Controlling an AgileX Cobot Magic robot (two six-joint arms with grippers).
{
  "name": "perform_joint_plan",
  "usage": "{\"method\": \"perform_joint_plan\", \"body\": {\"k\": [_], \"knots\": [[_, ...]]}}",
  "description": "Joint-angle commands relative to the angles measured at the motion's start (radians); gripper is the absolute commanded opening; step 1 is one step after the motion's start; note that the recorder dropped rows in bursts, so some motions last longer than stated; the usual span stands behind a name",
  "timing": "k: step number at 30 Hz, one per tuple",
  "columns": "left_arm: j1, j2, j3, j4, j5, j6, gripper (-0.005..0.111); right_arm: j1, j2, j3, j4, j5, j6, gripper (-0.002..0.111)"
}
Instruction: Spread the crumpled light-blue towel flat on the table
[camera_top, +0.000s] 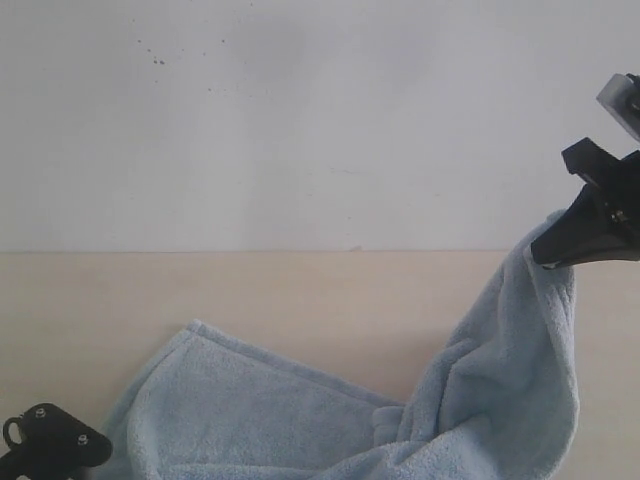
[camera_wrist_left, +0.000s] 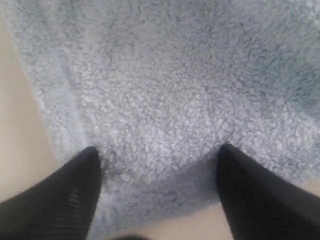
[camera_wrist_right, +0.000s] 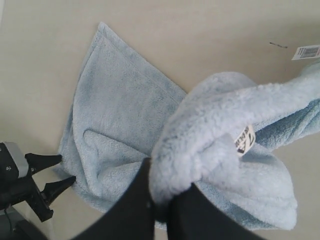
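Observation:
The light-blue towel (camera_top: 300, 410) lies partly spread on the beige table (camera_top: 300, 290). Its right part is pulled up off the surface in a hanging fold. My right gripper (camera_top: 545, 258) holds that raised end high at the right, and it is shut on a bunched corner (camera_wrist_right: 166, 175) near the small white tag (camera_wrist_right: 244, 140). My left gripper (camera_top: 95, 450) sits low at the towel's near-left corner. Its fingers (camera_wrist_left: 75, 190) stand wide apart over the fluffy towel (camera_wrist_left: 175, 75) edge, with cloth between them and bare table (camera_wrist_left: 20, 150) beside. Seen from the right wrist, the left gripper (camera_wrist_right: 68, 168) is at the flat towel (camera_wrist_right: 115, 115) corner.
An off-white speckled wall (camera_top: 300, 120) rises behind the table's far edge. A white barcode label (camera_wrist_right: 306, 51) and a small dark mark (camera_wrist_right: 277, 45) lie on the table (camera_wrist_right: 200, 40) beyond the towel. The towel runs off the near edge of the exterior view.

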Motion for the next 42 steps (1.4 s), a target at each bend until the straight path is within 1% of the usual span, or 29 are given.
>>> {"method": "perform_joint_plan", "body": {"k": [1, 4, 9, 13, 15, 20, 24, 27, 29, 32, 33, 37, 40, 42], "knots": [[0.002, 0.064, 0.007, -0.064, 0.022, -0.003, 0.038, -0.003, -0.004, 0.001, 0.014, 0.001, -0.006, 0.000], [0.002, 0.070, -0.023, -0.071, 0.076, -0.003, 0.024, -0.003, -0.004, 0.001, 0.014, 0.001, -0.006, 0.000], [0.002, 0.070, -0.114, -0.071, 0.234, 0.013, 0.004, -0.003, -0.004, 0.001, 0.014, 0.001, -0.006, 0.000], [0.002, 0.053, -0.139, -0.071, 0.261, 0.043, 0.004, -0.003, -0.004, 0.001, 0.014, 0.001, -0.006, 0.000], [0.002, 0.017, -0.156, -0.071, 0.261, 0.043, 0.004, -0.003, -0.004, 0.001, 0.014, 0.001, -0.006, 0.000], [0.002, -0.153, -0.162, -0.062, 0.236, 0.043, 0.004, -0.003, -0.004, 0.001, -0.019, -0.010, -0.035, 0.000], [0.002, -0.289, -0.164, -0.040, 0.236, 0.043, 0.004, -0.003, -0.004, 0.001, -0.097, -0.052, -0.026, 0.000], [0.002, -0.394, -0.178, -0.014, 0.202, 0.041, 0.004, -0.003, -0.004, -0.001, -0.098, -0.092, -0.030, 0.000], [0.002, -0.464, -0.208, 0.059, 0.164, -0.027, 0.004, -0.003, -0.006, -0.016, -0.080, -0.117, -0.035, 0.000], [0.002, -0.542, -0.283, 0.218, 0.139, -0.232, 0.004, -0.003, -0.010, -0.065, -0.033, -0.134, -0.078, 0.000], [0.002, -0.562, -0.309, 0.271, 0.139, -0.267, 0.004, -0.003, -0.010, -0.086, -0.009, -0.139, -0.092, 0.000], [0.002, -0.599, -0.438, 0.431, 0.180, -0.328, 0.004, -0.003, -0.010, -0.157, 0.061, -0.173, -0.079, 0.000], [0.002, -0.598, -0.523, 0.525, 0.246, -0.372, 0.004, -0.003, -0.021, -0.202, 0.049, -0.213, 0.031, 0.000], [0.002, -0.593, -0.569, 0.582, 0.288, -0.396, 0.004, -0.003, -0.041, -0.231, 0.028, -0.248, 0.065, 0.000]]}}
